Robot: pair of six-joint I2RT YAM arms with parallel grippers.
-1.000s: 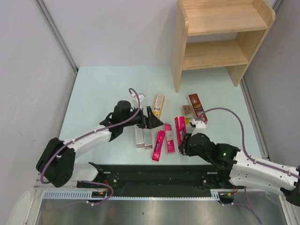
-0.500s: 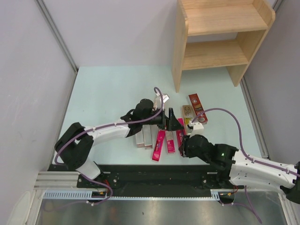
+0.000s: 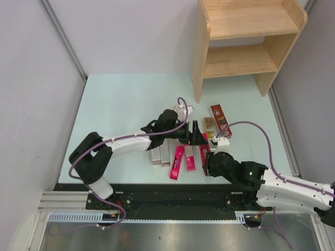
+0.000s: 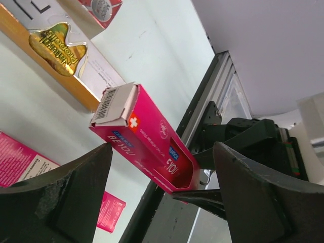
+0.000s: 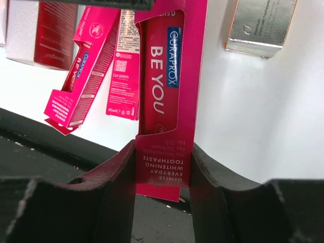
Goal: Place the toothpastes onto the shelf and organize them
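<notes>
The magenta-pink rectangular toothpaste carton point(image 5: 169, 101) is held off the pale table point(image 3: 115, 99) at 5 o'clock, near end pinched by the right gripper point(image 5: 163, 167). The left gripper point(image 4: 162, 149) is near its far end, jaws spread, probably for a handover toward the light wooden shelf point(image 3: 241, 21) at 1 o'clock.

Pale green table point(image 3: 120, 104), grey walls point(image 3: 131, 31), black rail point(image 3: 172, 194).

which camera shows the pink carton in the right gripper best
Right wrist: the pink carton fills the frame with its label readable, and the right gripper is clamped on its end. Left wrist shows its barcode end beyond the open left gripper's fingertips. Top view shows only a sliver.
</notes>
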